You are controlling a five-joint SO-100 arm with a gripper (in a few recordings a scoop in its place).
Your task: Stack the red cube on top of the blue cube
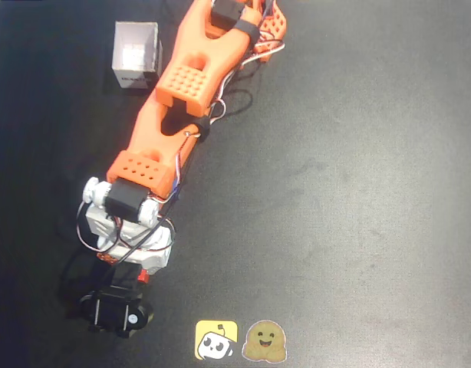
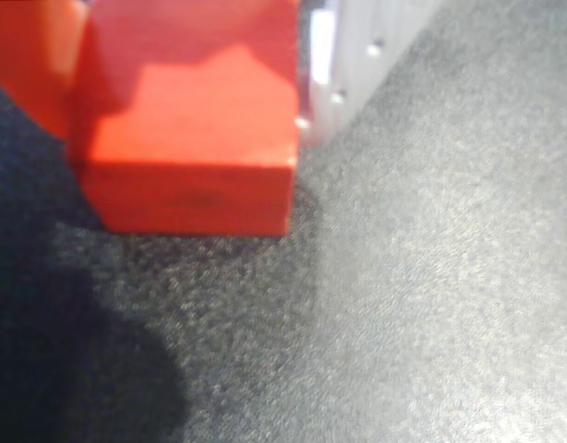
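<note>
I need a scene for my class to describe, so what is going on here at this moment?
An orange robot arm reaches across a dark table toward the lower left of the overhead view. In the wrist view the red cube sits on the mat close to the camera, with a white end effector finger beside it. The end effector grips it. A white box stands at the upper left, and two stickers lie at the bottom edge.

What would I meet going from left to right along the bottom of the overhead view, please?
The black camera on the arm's end → the yellow sticker → the brown smiling sticker, then bare black table.
</note>
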